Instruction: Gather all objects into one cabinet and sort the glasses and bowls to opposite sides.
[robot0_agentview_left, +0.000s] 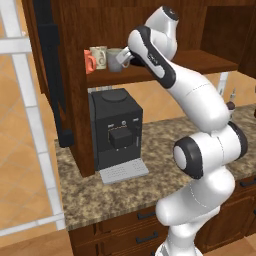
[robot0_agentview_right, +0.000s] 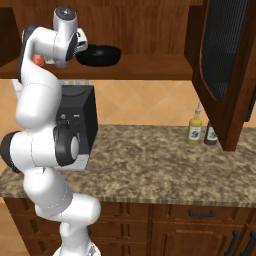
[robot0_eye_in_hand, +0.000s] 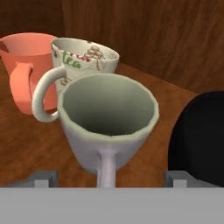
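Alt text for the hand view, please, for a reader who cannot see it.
A grey mug stands upright on the wooden cabinet shelf, its handle toward the camera, between the open gripper's fingertips. Behind it to the left stand a cream mug and an orange-red cup; a black bowl is at right.

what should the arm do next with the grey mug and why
Probably draw the claw straight back out of the cabinet. Its jaws stand wide on either side of the grey mug, which rests upright on the shelf beside the cream mug and orange-red cup, apart from the black bowl. Backing straight out should avoid the handle.
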